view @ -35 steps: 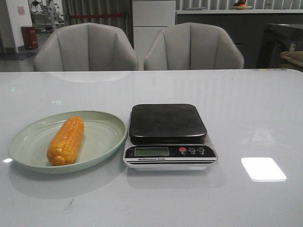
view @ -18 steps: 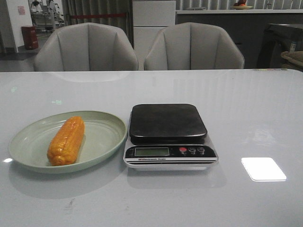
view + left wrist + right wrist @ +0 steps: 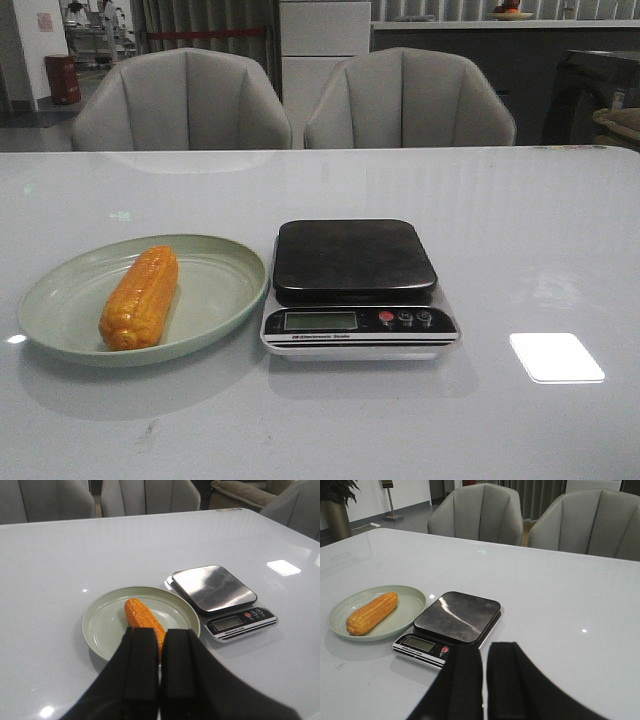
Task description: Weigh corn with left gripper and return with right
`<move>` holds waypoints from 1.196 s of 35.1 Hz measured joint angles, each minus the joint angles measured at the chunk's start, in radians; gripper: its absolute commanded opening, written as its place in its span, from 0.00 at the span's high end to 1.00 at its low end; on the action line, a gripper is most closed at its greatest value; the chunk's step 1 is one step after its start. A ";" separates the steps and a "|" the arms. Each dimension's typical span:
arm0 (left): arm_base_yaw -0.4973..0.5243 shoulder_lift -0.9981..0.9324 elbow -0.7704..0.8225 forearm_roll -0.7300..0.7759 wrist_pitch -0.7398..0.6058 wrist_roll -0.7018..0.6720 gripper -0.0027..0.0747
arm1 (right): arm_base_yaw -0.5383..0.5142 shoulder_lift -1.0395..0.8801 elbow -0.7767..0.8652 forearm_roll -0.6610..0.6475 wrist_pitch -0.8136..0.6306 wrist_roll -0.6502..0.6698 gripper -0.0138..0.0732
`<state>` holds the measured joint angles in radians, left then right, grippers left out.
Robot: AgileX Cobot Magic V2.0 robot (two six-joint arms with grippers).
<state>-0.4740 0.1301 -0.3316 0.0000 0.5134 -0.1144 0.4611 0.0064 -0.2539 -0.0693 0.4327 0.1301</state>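
Note:
The orange-yellow corn [image 3: 140, 297] lies lengthwise in a pale green plate [image 3: 222, 300] left of the scale [image 3: 355, 285]. The scale's black platform is bare. Neither gripper shows in the front view. In the left wrist view my left gripper [image 3: 160, 645] is shut and empty, held above the table short of the plate [image 3: 100, 625], with the corn [image 3: 142, 620] just past its tips. In the right wrist view my right gripper [image 3: 484, 665] is shut and empty, above the table near the scale [image 3: 455, 617]; the corn [image 3: 372, 612] lies beyond, in the plate.
Two grey chairs [image 3: 185, 100] [image 3: 405, 95] stand behind the table's far edge. A bright light reflection [image 3: 556, 357] lies on the white table to the right of the scale.

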 measured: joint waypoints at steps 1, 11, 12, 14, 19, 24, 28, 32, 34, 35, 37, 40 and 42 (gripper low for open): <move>0.000 0.000 0.000 0.000 0.000 0.000 0.82 | 0.000 0.000 0.000 0.000 0.000 0.000 0.62; 0.156 -0.014 0.074 0.051 -0.082 0.000 0.82 | 0.000 0.000 0.000 0.000 0.000 -0.002 0.62; 0.190 -0.023 0.091 0.055 -0.106 0.000 0.82 | 0.000 0.000 0.000 0.000 0.000 -0.002 0.62; 0.274 -0.054 0.140 0.060 -0.172 0.000 0.82 | 0.000 0.000 0.000 0.000 0.000 -0.002 0.62; 0.426 -0.135 0.262 0.067 -0.281 0.000 0.82 | 0.000 0.000 0.000 0.000 0.000 -0.002 0.62; 0.478 -0.135 0.338 0.069 -0.368 0.000 0.82 | -0.001 0.000 0.000 0.000 -0.002 -0.002 0.62; 0.478 -0.135 0.338 0.069 -0.469 0.000 0.82 | -0.001 0.000 0.000 0.000 -0.002 -0.002 0.62; 0.478 -0.135 0.338 0.069 -0.481 0.000 0.82 | -0.001 0.000 0.000 0.000 -0.002 -0.002 0.62; 0.478 -0.135 0.338 0.069 -0.481 0.000 0.82 | -0.001 0.000 0.000 0.000 -0.002 -0.002 0.62; 0.478 -0.135 0.338 0.069 -0.481 0.000 0.82 | -0.001 0.000 0.000 0.000 -0.002 -0.002 0.62; 0.478 -0.135 0.338 0.069 -0.481 0.000 0.82 | -0.001 0.000 0.000 0.000 -0.002 -0.002 0.62; 0.478 -0.135 0.338 0.069 -0.481 0.000 0.82 | -0.001 0.000 0.000 0.000 -0.002 -0.002 0.62; 0.478 -0.135 0.338 0.069 -0.481 0.000 0.82 | -0.001 0.000 0.000 0.000 -0.002 -0.002 0.62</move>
<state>0.0039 -0.0051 0.0063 0.0688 0.0321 -0.1144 0.4603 0.0064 -0.2539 -0.0693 0.4310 0.1284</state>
